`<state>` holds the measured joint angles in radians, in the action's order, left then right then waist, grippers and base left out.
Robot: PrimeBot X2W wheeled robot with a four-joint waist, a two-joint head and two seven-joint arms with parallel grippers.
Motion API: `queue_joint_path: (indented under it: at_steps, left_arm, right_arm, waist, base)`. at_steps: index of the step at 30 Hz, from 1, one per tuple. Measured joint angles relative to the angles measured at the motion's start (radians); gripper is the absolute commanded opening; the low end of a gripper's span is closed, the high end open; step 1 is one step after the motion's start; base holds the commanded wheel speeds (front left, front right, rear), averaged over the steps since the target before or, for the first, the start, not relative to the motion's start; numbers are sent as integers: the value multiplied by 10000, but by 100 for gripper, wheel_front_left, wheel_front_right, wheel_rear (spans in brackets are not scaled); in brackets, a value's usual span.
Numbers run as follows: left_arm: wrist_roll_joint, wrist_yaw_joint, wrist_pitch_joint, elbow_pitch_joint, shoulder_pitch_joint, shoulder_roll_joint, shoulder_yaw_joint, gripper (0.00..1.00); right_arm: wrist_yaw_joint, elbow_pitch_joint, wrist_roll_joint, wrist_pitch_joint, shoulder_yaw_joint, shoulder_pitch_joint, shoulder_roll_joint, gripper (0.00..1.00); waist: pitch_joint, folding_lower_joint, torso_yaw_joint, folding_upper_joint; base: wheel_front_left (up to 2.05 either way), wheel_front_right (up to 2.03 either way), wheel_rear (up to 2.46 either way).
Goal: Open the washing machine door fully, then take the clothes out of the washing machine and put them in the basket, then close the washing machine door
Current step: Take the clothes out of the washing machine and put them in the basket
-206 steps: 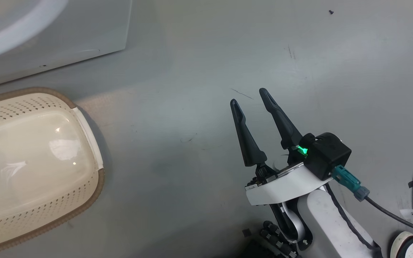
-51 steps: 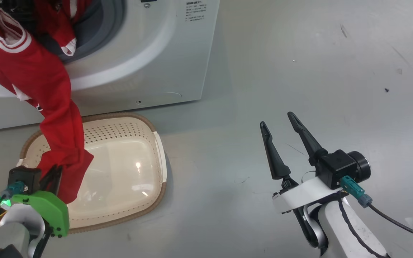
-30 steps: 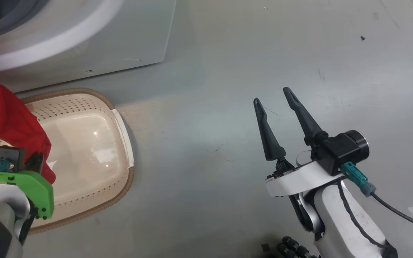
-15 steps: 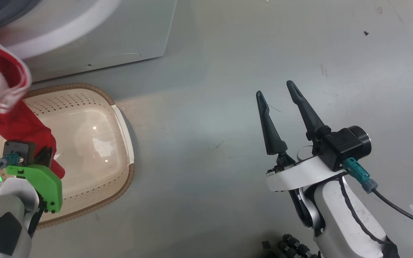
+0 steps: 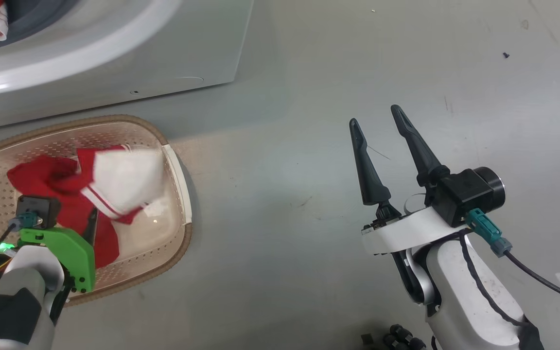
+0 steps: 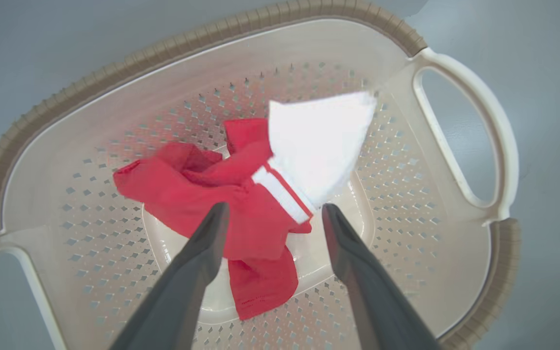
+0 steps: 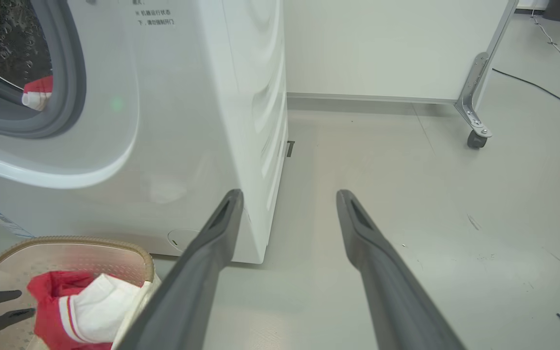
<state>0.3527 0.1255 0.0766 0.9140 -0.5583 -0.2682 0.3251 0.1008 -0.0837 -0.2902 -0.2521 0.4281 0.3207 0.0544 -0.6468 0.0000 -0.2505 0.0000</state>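
The clothes [image 6: 246, 204] are blurred; the washing machine [image 5: 114, 58] runs off the edge.

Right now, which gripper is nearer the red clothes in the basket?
Left. The left gripper hangs open directly over the clothes inside the basket; the right gripper is open above bare floor, off to the basket's right.

Head camera looks down, all views share basket [image 5: 114, 118]
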Motion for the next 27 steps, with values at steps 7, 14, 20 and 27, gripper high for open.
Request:
queue_joint_path:
  at_steps: [7,14,20,27]
  left_arm:
    - [123,0,334,357,-1,52,17,100]
    - [353,0,892,456,2,182,109,100]
    - [587,0,1438,293,2,384,188,100]
    - [708,0,1649,-178,33,477,307,100]
  right_arm:
    - [2,-161,0,0,-61,0,2,100]
    - [2,-328,0,0,-221,1,4,100]
    - [0,-516,0,0,-424,-3,8,100]
    - [-35,-754,-2,0,-593,-44,13,100]
  waist:
    - [368,0,165,0]
    - [879,0,364,0]
    - [1415,0,585,0]
    - [2114,0,922,0]
  base:
    - [0,0,0]
    - [0,0,0]
    - [0,0,0]
    - [0,0,0]
